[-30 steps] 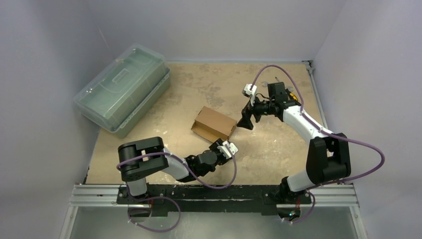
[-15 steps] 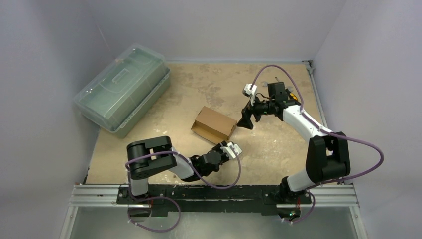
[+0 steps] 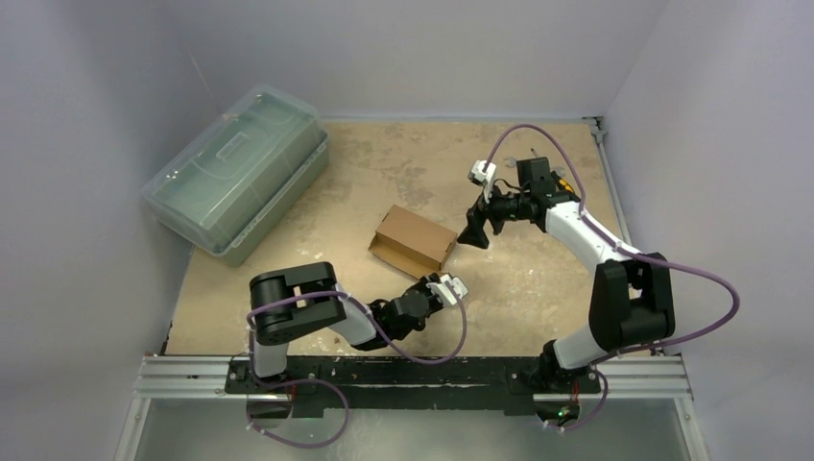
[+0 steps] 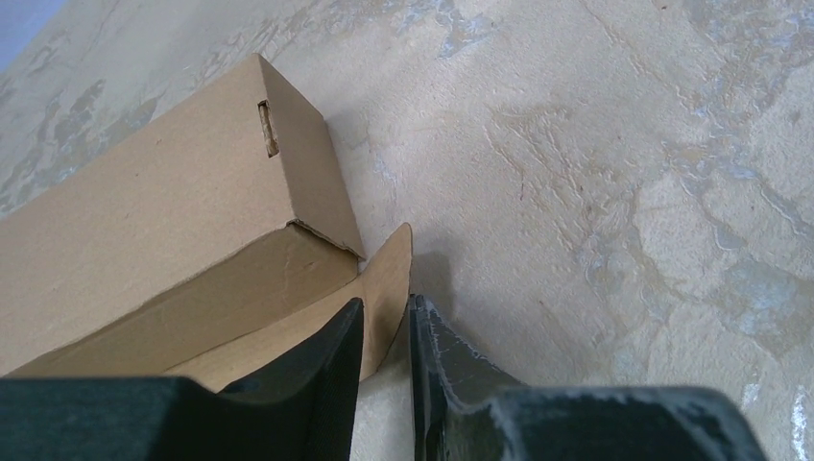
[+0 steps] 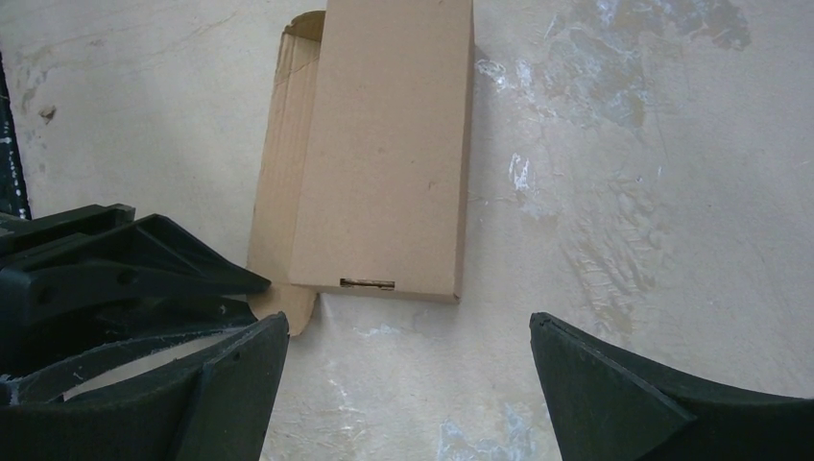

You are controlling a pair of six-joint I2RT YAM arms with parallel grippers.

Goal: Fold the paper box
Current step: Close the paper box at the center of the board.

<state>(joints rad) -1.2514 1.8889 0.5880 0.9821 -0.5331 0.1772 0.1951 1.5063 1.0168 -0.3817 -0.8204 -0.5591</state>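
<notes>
From above, the paper box (image 3: 415, 240) lies mid-table (image 3: 538, 288). My left gripper (image 3: 448, 286) sits at its near corner and my right gripper (image 3: 474, 233) just beside its right end.

In my left wrist view, my narrow jaws straddle the box's loose flap (image 4: 389, 279); I cannot tell whether they pinch it.

In my right wrist view, my jaws spread wide, holding nothing, and the box lies flat just beyond them.

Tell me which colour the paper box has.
Plain brown cardboard, no print; the paper box shows best in the right wrist view.
</notes>
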